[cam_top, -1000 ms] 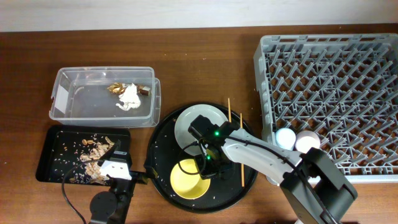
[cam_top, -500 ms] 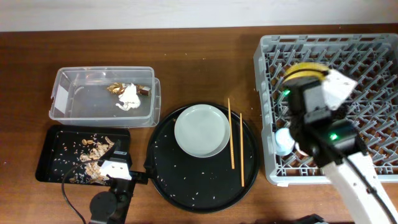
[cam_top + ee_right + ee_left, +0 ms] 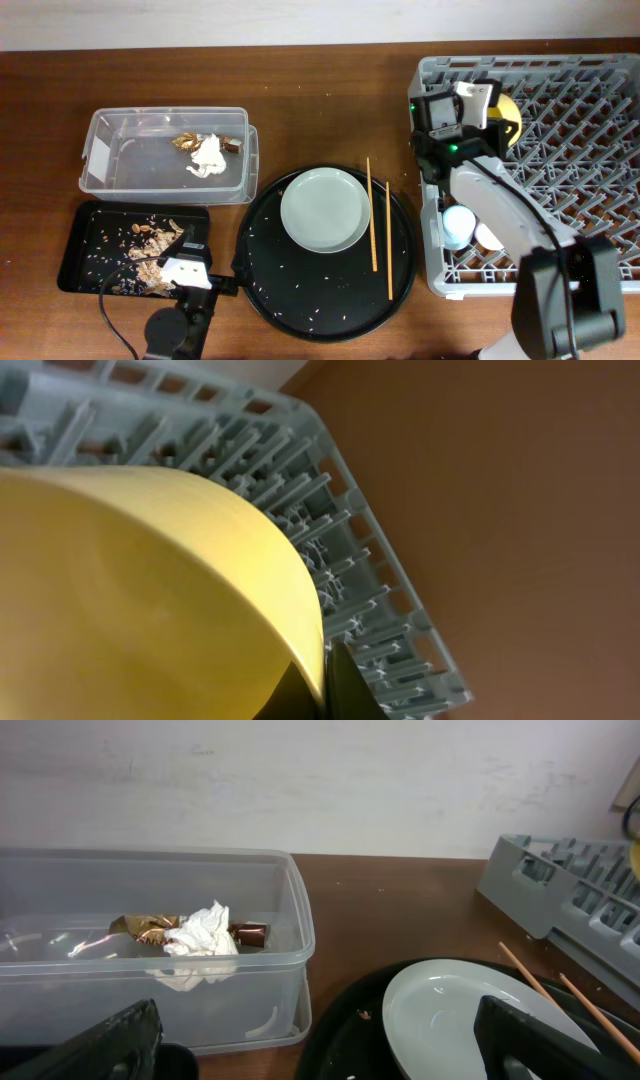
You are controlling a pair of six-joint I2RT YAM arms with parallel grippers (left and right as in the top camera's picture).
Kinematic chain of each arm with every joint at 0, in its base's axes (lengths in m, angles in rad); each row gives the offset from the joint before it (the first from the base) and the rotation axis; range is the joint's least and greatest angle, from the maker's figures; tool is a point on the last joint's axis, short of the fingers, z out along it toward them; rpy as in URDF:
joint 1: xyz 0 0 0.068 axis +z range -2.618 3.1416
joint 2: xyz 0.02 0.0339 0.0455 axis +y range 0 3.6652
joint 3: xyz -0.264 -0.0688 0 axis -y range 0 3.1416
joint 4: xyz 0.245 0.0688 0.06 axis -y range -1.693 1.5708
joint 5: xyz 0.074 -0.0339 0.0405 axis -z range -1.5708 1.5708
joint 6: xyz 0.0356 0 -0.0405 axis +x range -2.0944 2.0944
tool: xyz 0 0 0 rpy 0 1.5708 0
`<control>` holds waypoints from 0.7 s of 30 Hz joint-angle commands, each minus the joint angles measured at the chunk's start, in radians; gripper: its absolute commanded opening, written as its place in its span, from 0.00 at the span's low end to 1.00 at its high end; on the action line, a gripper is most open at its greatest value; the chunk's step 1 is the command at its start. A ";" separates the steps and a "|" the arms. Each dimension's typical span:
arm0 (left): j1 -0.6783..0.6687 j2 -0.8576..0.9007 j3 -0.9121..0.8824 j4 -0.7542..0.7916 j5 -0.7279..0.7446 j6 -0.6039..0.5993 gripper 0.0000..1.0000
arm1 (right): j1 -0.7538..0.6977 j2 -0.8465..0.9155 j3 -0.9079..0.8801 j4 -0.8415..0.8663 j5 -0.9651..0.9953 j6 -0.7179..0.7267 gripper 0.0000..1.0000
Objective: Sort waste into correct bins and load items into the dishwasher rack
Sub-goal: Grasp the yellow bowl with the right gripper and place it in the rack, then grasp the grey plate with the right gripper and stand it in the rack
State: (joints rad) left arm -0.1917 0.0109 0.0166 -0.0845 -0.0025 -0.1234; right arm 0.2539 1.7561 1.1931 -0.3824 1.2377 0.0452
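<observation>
My right gripper [image 3: 478, 108] is shut on the rim of the yellow bowl [image 3: 509, 116] and holds it tilted over the back left corner of the grey dishwasher rack [image 3: 560, 60]. In the right wrist view the bowl [image 3: 130, 590] fills the lower left of the frame, pinched between the fingers [image 3: 325, 678]. The pale plate [image 3: 323, 210] and two chopsticks [image 3: 372, 212] lie on the round black tray. A blue cup [image 3: 458, 224] and a pink cup [image 3: 491, 236] sit in the rack. My left gripper [image 3: 186, 262] is open and empty [image 3: 320, 1050].
The clear tub [image 3: 100, 150] holds the napkin [image 3: 208, 155] and the foil wrapper [image 3: 185, 141]. The shallow black tray [image 3: 80, 250] holds brown food scraps [image 3: 150, 250]. The large round black tray [image 3: 300, 300] carries scattered crumbs. A cable runs by the left arm.
My right gripper took the yellow bowl off the round black tray, carried it over the rack, then shifted it toward the rack's back left corner. The left arm has not moved.
</observation>
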 commanded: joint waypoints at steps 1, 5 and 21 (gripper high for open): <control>-0.004 -0.006 -0.008 0.003 0.011 0.012 0.99 | 0.040 0.039 0.004 -0.003 0.080 -0.060 0.04; -0.004 -0.006 -0.008 0.002 0.011 0.012 0.99 | 0.128 0.039 0.004 -0.058 0.083 -0.068 0.04; -0.004 -0.006 -0.008 0.002 0.011 0.012 0.99 | 0.208 -0.151 0.300 -0.637 -1.413 0.130 0.64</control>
State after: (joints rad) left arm -0.1917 0.0109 0.0166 -0.0845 -0.0029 -0.1234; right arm 0.4526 1.6302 1.4670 -1.0004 0.4133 0.1299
